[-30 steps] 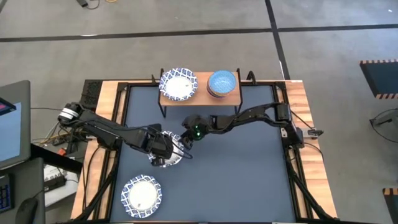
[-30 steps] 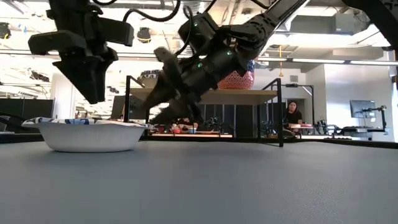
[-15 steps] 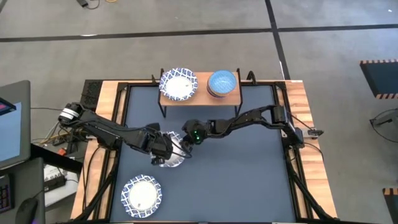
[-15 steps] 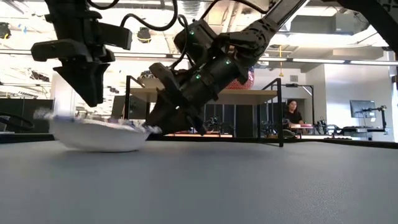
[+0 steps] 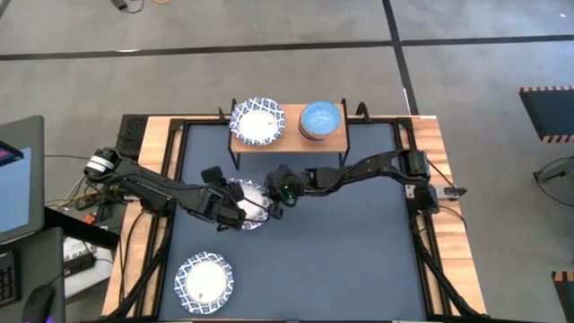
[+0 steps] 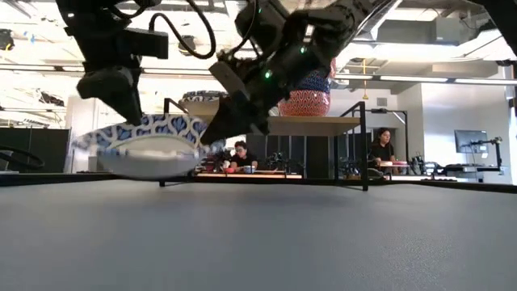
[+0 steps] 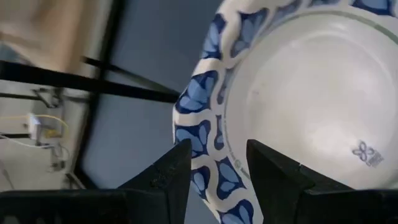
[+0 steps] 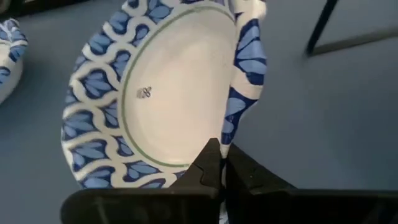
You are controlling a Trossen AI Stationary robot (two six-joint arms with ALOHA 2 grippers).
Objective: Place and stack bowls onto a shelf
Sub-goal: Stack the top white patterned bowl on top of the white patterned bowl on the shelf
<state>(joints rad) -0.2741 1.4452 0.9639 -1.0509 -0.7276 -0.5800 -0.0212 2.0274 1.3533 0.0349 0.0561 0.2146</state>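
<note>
We see the left gripper [image 5: 235,213] with fingers [image 7: 273,177] parted astride the rim of a patterned bowl [image 5: 248,202], mid-table, lifted and tilted (clear of the surface in the low view). The right gripper [image 5: 269,201] pinches its opposite rim, fingers closed. Behind stands the shelf [image 5: 289,139].

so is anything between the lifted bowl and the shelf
Nothing visible. The tilted bowl, held by the right gripper, has bare table between it and the shelf. The shelf already carries two bowl stacks.
</note>
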